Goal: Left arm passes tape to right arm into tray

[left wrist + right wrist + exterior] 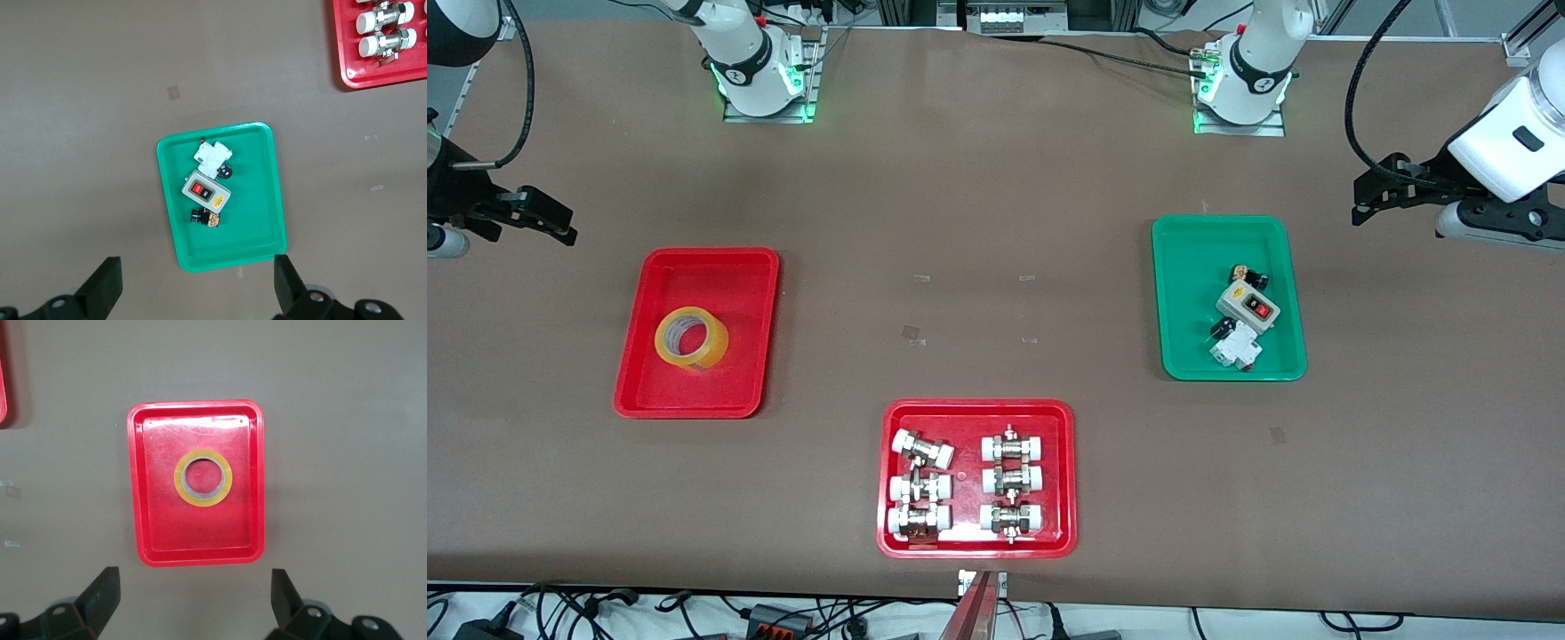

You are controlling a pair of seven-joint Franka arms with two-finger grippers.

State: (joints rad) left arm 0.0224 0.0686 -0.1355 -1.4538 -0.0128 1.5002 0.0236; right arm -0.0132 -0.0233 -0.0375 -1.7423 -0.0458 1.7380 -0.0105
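The tape (710, 348), a yellowish roll with a wide open core, lies flat in the plain red tray (729, 284) at the right arm's end of the table. In the right wrist view the tape (203, 502) sits near the middle of the tray (160, 533). My right gripper (560, 222) hangs open and empty above the bare table beside that tray, its fingers wide apart (193, 577). Raised over the table beside the green tray at the left arm's end, my left gripper (1359, 203) is open and empty too (197, 262).
A green tray (1192, 267) with switches and small electrical parts lies toward the left arm's end (253, 200). A red tray (969, 418) with several metal pipe fittings sits nearest the front camera, mid-table (343, 60). Small tape marks dot the brown tabletop.
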